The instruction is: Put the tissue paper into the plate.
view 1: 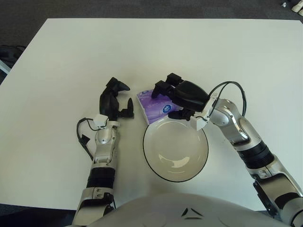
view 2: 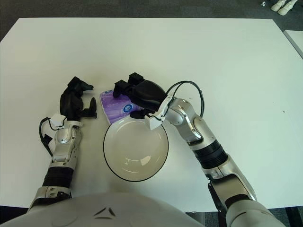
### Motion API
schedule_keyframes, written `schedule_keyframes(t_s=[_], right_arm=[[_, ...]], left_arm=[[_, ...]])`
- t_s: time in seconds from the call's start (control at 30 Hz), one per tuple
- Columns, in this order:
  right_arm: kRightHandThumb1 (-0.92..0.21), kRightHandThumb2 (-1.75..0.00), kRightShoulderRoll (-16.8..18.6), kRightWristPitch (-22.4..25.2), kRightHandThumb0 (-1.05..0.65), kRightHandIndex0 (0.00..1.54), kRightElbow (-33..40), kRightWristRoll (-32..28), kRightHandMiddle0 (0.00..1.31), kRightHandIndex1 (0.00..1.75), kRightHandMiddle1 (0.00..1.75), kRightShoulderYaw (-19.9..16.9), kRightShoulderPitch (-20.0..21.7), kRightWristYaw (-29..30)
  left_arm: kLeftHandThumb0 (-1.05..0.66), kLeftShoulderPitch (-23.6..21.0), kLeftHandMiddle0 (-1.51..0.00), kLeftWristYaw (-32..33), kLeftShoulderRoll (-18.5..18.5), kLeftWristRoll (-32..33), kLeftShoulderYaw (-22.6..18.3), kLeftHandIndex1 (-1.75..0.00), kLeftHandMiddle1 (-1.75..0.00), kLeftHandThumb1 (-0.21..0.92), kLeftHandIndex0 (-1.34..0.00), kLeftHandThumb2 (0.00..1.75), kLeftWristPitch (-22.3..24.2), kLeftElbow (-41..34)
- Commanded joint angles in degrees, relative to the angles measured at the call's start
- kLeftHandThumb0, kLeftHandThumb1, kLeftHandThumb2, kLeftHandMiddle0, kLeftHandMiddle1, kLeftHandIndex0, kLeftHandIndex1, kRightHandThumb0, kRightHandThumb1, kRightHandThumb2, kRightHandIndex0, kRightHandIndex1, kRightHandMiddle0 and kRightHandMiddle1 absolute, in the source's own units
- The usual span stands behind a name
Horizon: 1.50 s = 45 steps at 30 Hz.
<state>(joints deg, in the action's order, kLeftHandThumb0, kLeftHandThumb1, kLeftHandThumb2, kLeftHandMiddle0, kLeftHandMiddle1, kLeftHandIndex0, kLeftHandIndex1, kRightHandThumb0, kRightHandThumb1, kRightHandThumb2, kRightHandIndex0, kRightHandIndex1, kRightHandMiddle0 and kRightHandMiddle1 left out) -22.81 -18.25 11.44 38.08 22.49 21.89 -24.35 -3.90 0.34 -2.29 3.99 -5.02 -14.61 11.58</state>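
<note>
A purple tissue pack lies flat on the white table, touching the far left rim of the white, dark-rimmed plate. My right hand covers the pack's right half. Its fingers curl down over the pack's far edge, and the thumb sits at the near edge by the plate rim, so the hand is closing on the pack. The pack's right end is hidden under the palm. My left hand shows just left of the pack, fingers relaxed and holding nothing.
The table stretches wide and bare behind and to both sides, with dark floor beyond its far edge. Small white objects lie on the floor at the far right corner. A black cable loops above my right wrist.
</note>
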Motion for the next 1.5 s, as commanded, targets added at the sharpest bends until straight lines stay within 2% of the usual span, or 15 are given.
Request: schedule_keyframes(t_s=[0.0,0.03,0.33,0.37,0.47,0.5,0.6,1.03,1.27,1.37,1.47], right_arm=[[-0.24,-1.27,-1.2,1.2,-0.34,0.00,1.0,1.6,0.00,1.75,1.47,0.9,-0.8,-2.1],[-0.24,-1.27,-1.3,1.6,-0.34,0.00,1.2,1.7,0.00,1.75,1.47,1.0,-0.8,-2.5],[-0.23,-1.31,-0.9,3.7,-0.31,0.32,2.3,1.0,0.00,1.75,1.67,1.0,-1.1,-3.8],[-0.29,-1.27,-0.8,4.0,-0.04,0.40,2.4,0.7,0.00,1.75,1.70,0.9,-1.2,-3.9],[-0.34,-1.19,-0.6,4.6,-0.02,0.52,2.6,0.1,0.38,1.75,1.50,0.9,-1.4,-4.0],[-0.34,-1.19,-0.5,4.8,-0.01,0.54,2.6,0.0,0.46,1.75,1.46,0.9,-1.5,-4.0],[-0.32,-1.20,-0.5,5.2,-0.01,0.58,2.8,-0.4,0.58,1.75,1.39,0.9,-1.5,-4.1],[-0.17,-1.42,1.2,11.3,-0.01,0.71,5.9,-3.5,0.62,1.75,1.52,-0.2,-2.8,-4.7],[-0.05,-1.61,4.1,12.2,-0.01,0.80,6.6,-5.8,0.62,1.75,1.69,-1.5,-4.6,-0.7],[-0.02,-1.65,4.9,12.0,-0.01,0.82,6.9,-7.1,0.62,1.75,1.72,-2.0,-5.2,0.3],[-0.05,-1.62,5.6,11.5,-0.01,0.81,7.5,-9.8,0.59,1.74,1.74,-3.0,-6.0,1.0]], left_arm=[[-0.01,3.9,-0.90,-0.3,-0.2,0.4,-0.1,-1.70,-1.75,-0.07,-0.69,1.75,0.9,2.8],[-0.01,3.9,-0.90,-0.4,-0.2,0.4,-0.1,-1.70,-1.75,-0.07,-0.69,1.75,0.8,2.8],[-0.01,3.9,-0.90,0.1,-0.3,0.1,-0.2,-1.68,-1.75,-0.08,-0.72,1.75,0.6,2.7],[-0.01,3.8,-0.90,0.2,-0.3,0.0,-0.3,-1.67,-1.75,-0.08,-0.72,1.75,0.5,2.7],[-0.01,3.8,-0.90,0.3,-0.3,0.0,-0.3,-1.67,-1.75,-0.08,-0.73,1.75,0.5,2.8],[-0.01,3.8,-0.89,0.3,-0.3,0.0,-0.3,-1.67,-1.75,-0.08,-0.73,1.75,0.5,2.8],[-0.01,3.8,-0.89,0.4,-0.3,-0.1,-0.4,-1.67,-1.75,-0.08,-0.74,1.75,0.6,2.7],[-0.01,3.6,-0.90,0.8,-0.3,0.0,-0.5,-1.67,-1.75,-0.08,-0.73,1.75,2.3,2.2],[-0.01,3.6,-0.90,0.7,0.0,-0.3,-0.5,-1.65,-1.75,-0.09,-0.73,1.75,2.4,2.6],[-0.01,3.6,-0.91,0.8,0.1,-0.5,-0.4,-1.65,-1.75,-0.09,-0.74,1.75,2.4,2.6],[-0.01,3.6,-0.91,0.5,0.3,-0.6,-0.3,-1.65,-1.75,-0.09,-0.74,1.75,1.9,2.8]])
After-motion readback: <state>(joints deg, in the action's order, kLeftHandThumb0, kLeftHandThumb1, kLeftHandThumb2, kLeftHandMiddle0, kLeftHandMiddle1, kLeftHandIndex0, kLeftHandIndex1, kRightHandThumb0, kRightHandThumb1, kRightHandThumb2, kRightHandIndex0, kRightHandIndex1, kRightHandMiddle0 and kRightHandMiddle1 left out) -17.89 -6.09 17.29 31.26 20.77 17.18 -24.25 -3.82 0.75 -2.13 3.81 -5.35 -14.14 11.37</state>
